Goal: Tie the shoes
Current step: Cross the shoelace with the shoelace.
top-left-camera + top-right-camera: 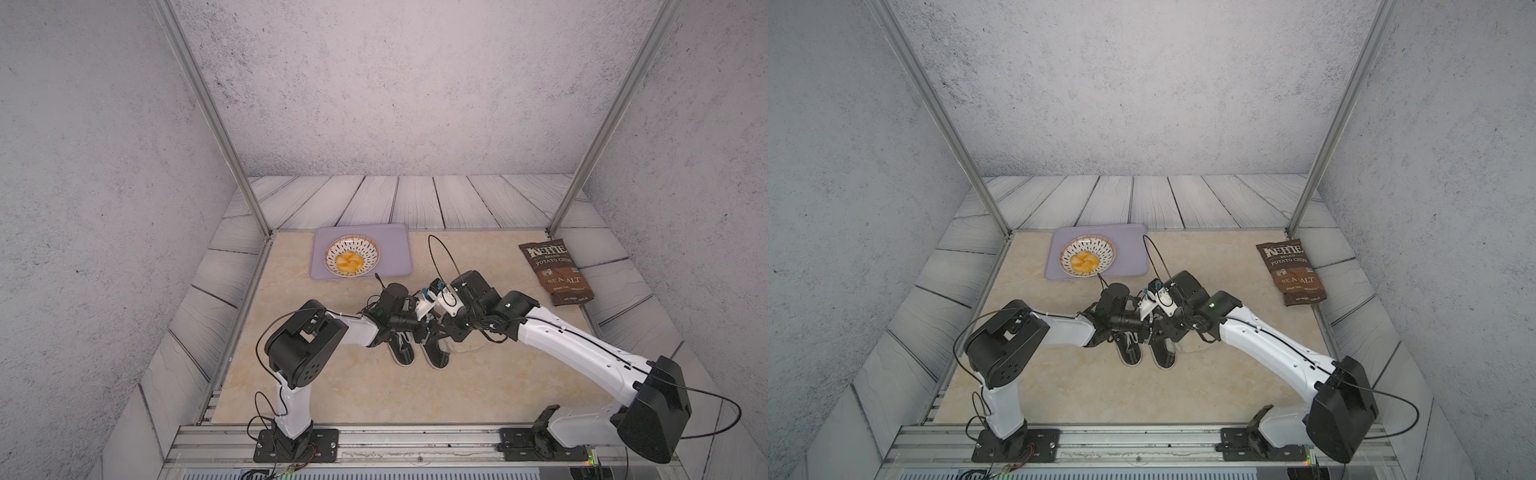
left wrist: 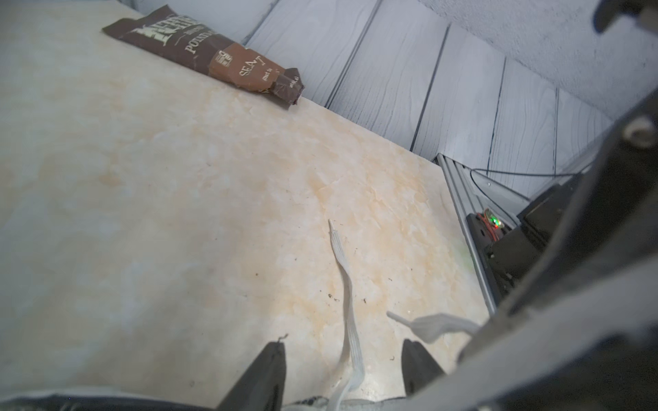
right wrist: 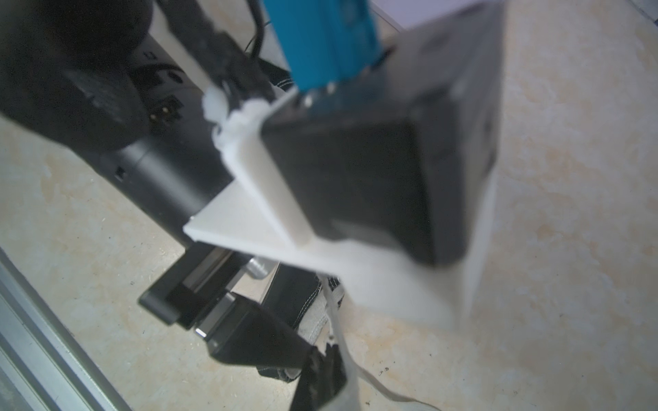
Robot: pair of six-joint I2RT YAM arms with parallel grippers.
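Near-edge rail (image 1: 415, 434) spans the front. Far left: tray (image 1: 399, 249) with bowl (image 1: 371, 248) of chips. Left gripper (image 2: 344, 343) partly open, white lace (image 2: 347, 284) loose between its fingers (image 2: 265, 373). Shoes (image 1: 402, 354) side by side mid-tabletop (image 1: 332, 395), under both grippers. Right gripper (image 3: 325, 359) closed; second lace (image 2: 432, 323) meets it, pinch unconfirmed. Far right: chip bag (image 1: 555, 270).

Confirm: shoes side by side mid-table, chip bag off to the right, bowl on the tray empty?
No. The bowl on the tray is not empty: it holds yellow chips, clear in both top views. The shoes and the chip bag are as you say.
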